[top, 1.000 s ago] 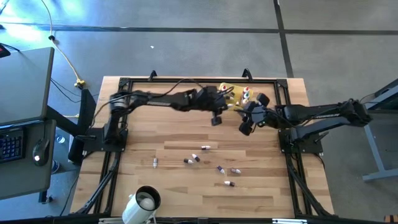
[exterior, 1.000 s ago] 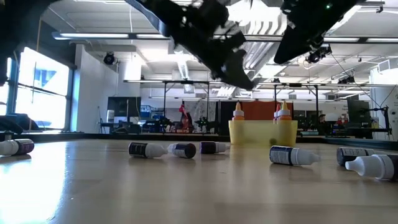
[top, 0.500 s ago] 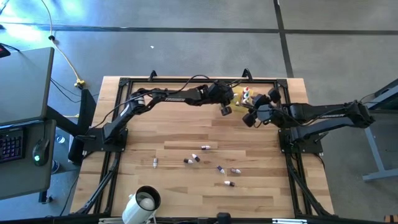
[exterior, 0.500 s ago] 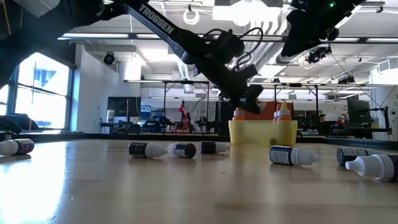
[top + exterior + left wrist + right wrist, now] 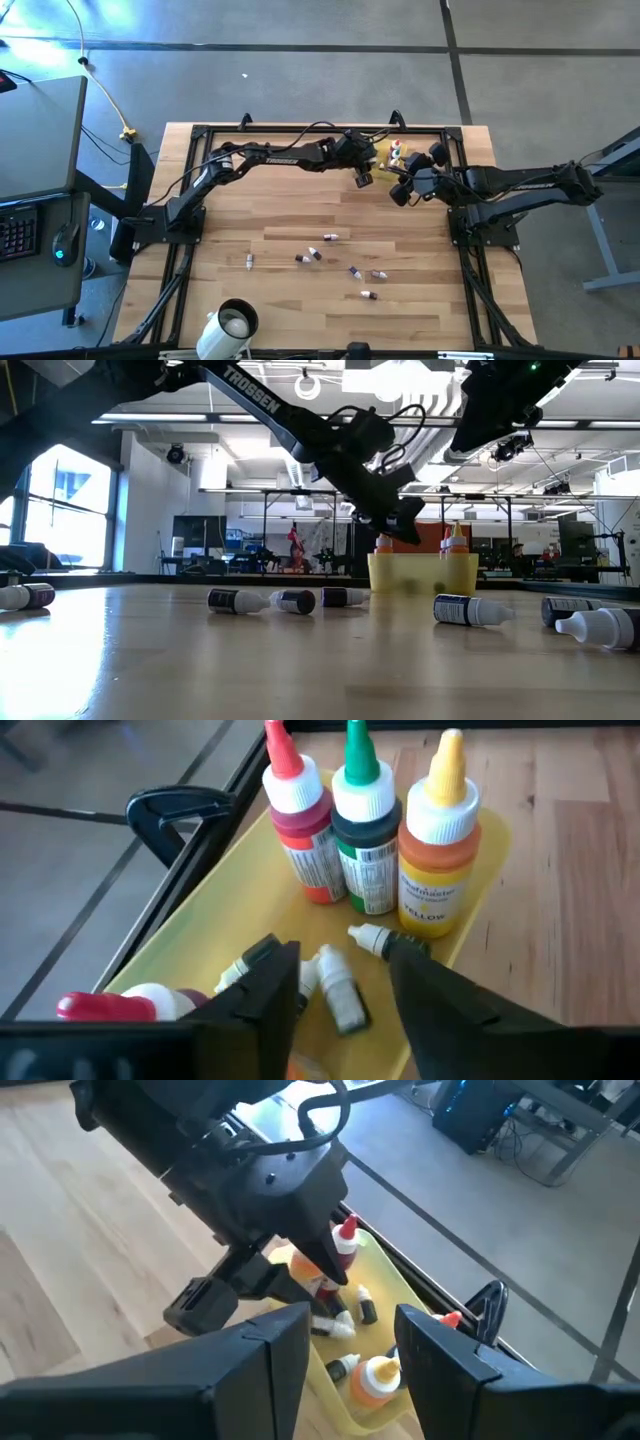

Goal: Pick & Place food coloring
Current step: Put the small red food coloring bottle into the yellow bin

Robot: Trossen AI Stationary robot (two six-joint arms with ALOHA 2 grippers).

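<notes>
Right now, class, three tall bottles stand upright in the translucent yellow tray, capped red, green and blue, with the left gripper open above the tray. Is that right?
Not quite. The third cap is yellow, not blue: the left wrist view shows the red-capped bottle, the green-capped bottle and the yellow-capped bottle upright in the translucent yellow tray. The left gripper is indeed open above it.

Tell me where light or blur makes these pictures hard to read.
Low view: bright ceiling lights and the window backlight the left arm into a dark silhouette, and the nearest bottle looks soft. Left wrist view: the fingers are blurred, while the three upright bottles in the yellow tray are sharp. High view: even light, but the lying bottles are tiny.
</notes>
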